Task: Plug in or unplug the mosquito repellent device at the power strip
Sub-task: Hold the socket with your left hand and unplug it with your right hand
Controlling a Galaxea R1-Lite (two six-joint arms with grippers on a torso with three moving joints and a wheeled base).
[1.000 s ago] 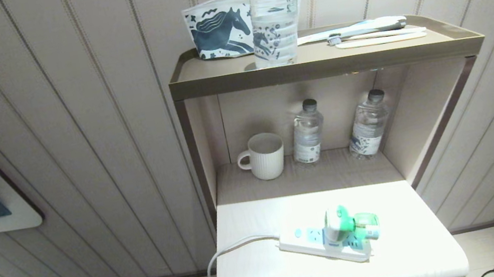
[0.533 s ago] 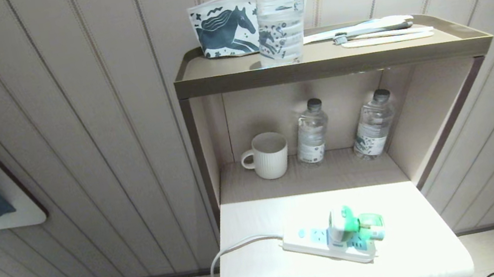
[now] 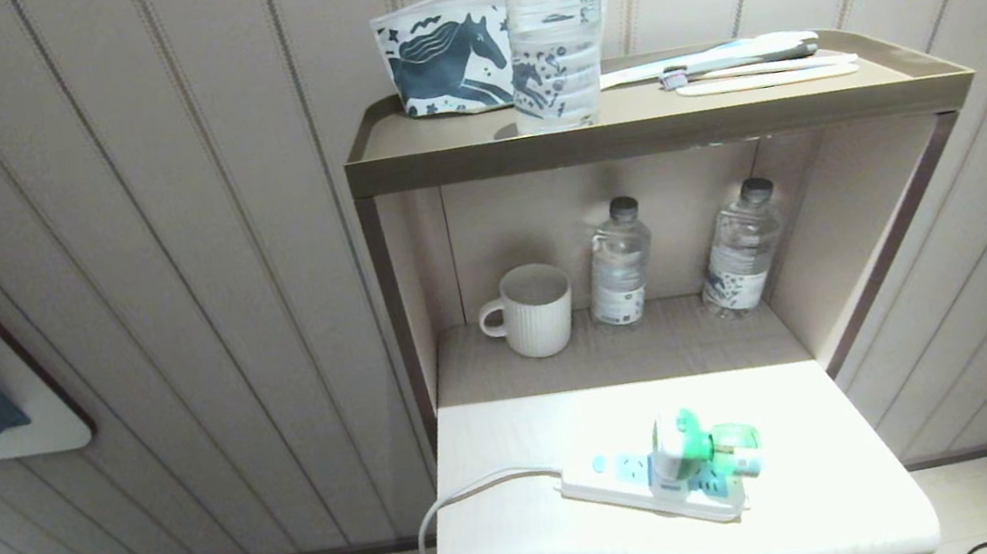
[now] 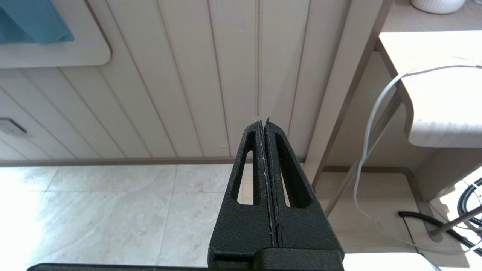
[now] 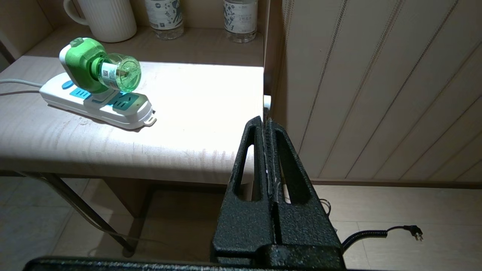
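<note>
The mosquito repellent device (image 3: 695, 450) (image 5: 98, 67), a white and green head with a translucent green bottle, sits plugged into the middle of the white power strip (image 3: 638, 490) (image 5: 124, 109) on the pale lower table (image 3: 542, 553). Neither gripper shows in the head view. My right gripper (image 5: 265, 119) is shut and empty, low at the table's front right corner, well short of the device. My left gripper (image 4: 262, 121) is shut and empty too, parked left of the table over the floor, beside the strip's white cord (image 4: 371, 124).
A white mug (image 3: 532, 309) and two water bottles (image 3: 618, 263) (image 3: 738, 249) stand on the shelf behind the table. The top shelf (image 3: 650, 127) carries a large bottle (image 3: 554, 12), a horse-print pouch (image 3: 442, 54) and toothbrushes (image 3: 740, 61). A black coiled cable (image 5: 380, 234) lies on the floor.
The whole head view shifted slightly right and then back left, so the camera moved. The device, the strip and both arms stay as they were.
</note>
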